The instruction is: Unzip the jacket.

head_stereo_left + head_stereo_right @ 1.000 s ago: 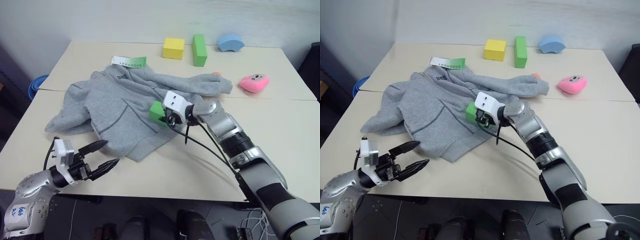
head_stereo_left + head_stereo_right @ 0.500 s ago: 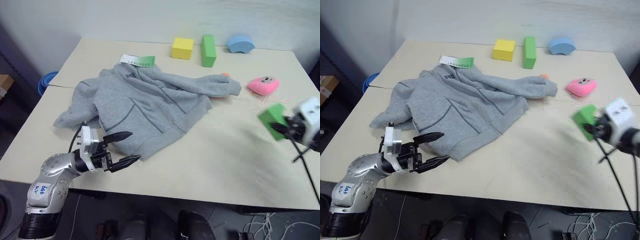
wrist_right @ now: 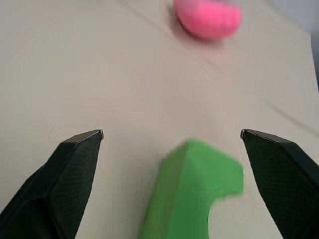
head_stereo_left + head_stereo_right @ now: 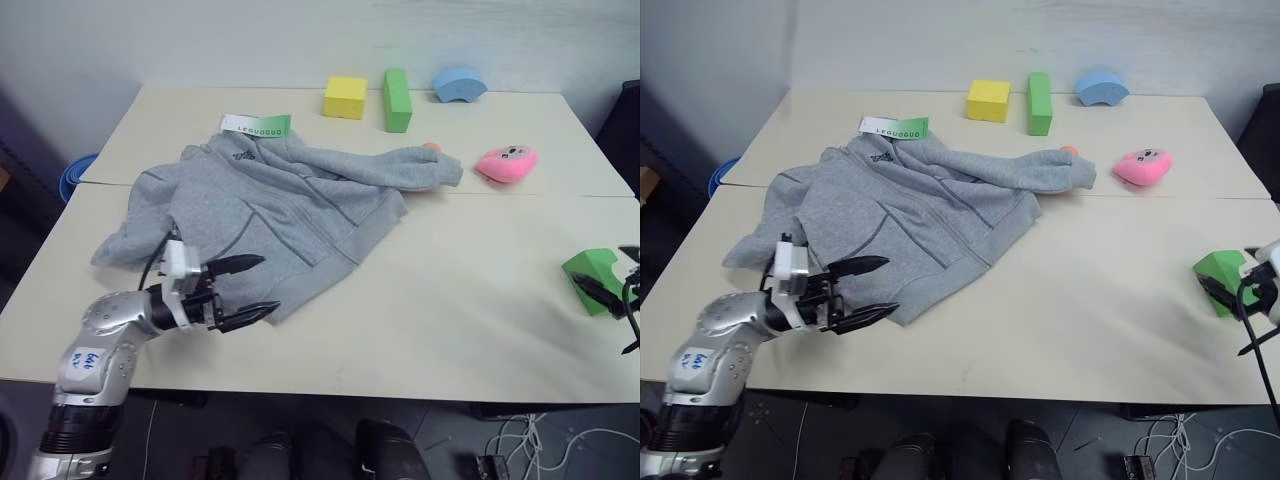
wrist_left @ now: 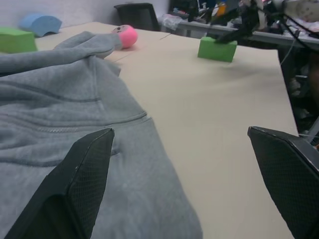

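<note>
The light grey hooded jacket point(image 4: 270, 200) lies spread on the left half of the table, one sleeve stretched to the right, its white-and-green hang tag point(image 4: 257, 125) at the collar. My left gripper point(image 4: 268, 283) is open at the jacket's near hem, one finger over the fabric. In the left wrist view the hem point(image 5: 124, 149) lies between the fingers point(image 5: 84, 184). My right gripper point(image 4: 1232, 275) is open at the table's right edge, around a green block point(image 4: 592, 275). The block point(image 3: 192, 194) sits loose between the wide-apart fingers point(image 3: 75, 174).
Along the far edge stand a yellow cube point(image 4: 346, 97), a long green block point(image 4: 397, 99) and a blue arch point(image 4: 460, 84). A pink toy point(image 4: 507, 163) and a small orange thing point(image 4: 431, 148) lie by the sleeve end. The table point(image 4: 450, 300) is bare between jacket and green block.
My right arm swung from the jacket's front to the table's right edge with the green block, then opened. The left gripper edged up to the jacket's hem.
</note>
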Action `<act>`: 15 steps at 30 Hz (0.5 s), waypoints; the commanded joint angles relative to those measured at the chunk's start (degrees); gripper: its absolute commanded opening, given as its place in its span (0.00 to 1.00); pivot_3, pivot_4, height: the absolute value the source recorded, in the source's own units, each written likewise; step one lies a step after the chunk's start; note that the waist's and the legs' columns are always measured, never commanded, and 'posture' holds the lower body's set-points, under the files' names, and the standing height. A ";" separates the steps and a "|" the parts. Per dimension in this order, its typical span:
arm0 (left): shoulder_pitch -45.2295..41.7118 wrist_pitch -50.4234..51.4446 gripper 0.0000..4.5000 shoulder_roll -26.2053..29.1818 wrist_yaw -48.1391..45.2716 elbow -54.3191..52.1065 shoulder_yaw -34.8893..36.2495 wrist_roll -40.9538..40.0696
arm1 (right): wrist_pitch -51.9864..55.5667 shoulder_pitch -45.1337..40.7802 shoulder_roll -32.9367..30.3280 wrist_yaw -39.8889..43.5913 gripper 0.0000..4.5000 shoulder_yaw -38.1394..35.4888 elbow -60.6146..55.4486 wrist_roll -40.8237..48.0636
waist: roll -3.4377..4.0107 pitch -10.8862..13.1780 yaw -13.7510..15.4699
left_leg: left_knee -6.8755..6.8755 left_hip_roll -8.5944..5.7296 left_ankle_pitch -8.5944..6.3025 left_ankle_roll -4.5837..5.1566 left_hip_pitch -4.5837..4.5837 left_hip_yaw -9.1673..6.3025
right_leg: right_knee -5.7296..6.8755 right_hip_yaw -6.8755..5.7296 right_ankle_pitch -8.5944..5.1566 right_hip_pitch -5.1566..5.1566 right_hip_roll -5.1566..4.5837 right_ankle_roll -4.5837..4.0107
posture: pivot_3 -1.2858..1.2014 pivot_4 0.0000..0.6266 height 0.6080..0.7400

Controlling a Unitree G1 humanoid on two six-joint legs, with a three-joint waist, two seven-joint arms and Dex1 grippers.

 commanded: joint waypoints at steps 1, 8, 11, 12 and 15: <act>4.21 4.14 1.00 5.77 -3.51 -1.46 5.87 -3.28 | 6.77 0.97 1.21 4.03 1.00 2.76 -19.82 9.08 | 0.00 0.00 -0.09 | 0.00 0.06 -0.02 -0.03 -0.01 -0.01 | -0.02 0.12 0.00 -0.02 0.02 0.00 | 0.52 0.24 1.00; 4.53 -5.65 1.00 10.73 -2.83 12.86 15.95 2.64 | 15.57 -3.53 17.77 -0.44 1.00 33.08 -42.40 5.80 | -0.20 0.01 0.62 | 0.01 0.22 -0.13 -0.22 -0.09 -0.10 | -0.01 0.14 -0.05 -0.18 0.01 -0.10 | 0.52 0.24 1.00; 1.39 -13.74 1.00 10.90 -1.46 19.72 15.85 7.26 | 10.83 -7.16 23.16 -0.53 1.00 42.16 -37.36 -2.09 | -0.22 0.01 1.19 | 0.02 -0.22 -0.06 0.00 -0.41 0.01 | 0.38 0.21 -0.04 -0.76 -0.08 -0.09 | 0.52 0.24 1.00; 0.17 -16.32 1.00 11.29 -1.16 22.20 15.09 9.24 | 11.04 -8.90 25.69 -1.21 1.00 44.56 -35.22 -3.45 | -0.27 -0.01 1.35 | 0.09 -0.27 -0.08 0.05 -0.50 0.02 | 0.41 0.19 -0.03 -0.81 -0.09 -0.08 | 0.52 0.24 1.00; -4.69 -22.86 1.00 11.56 1.56 29.70 13.95 13.79 | 9.62 -13.60 33.04 -2.30 1.00 50.76 -28.23 -7.66 | -0.55 -0.09 1.08 | 0.22 -0.32 -0.15 0.18 -0.55 0.13 | 0.44 -0.16 0.00 -0.81 -0.06 -0.01 | 0.52 0.24 1.00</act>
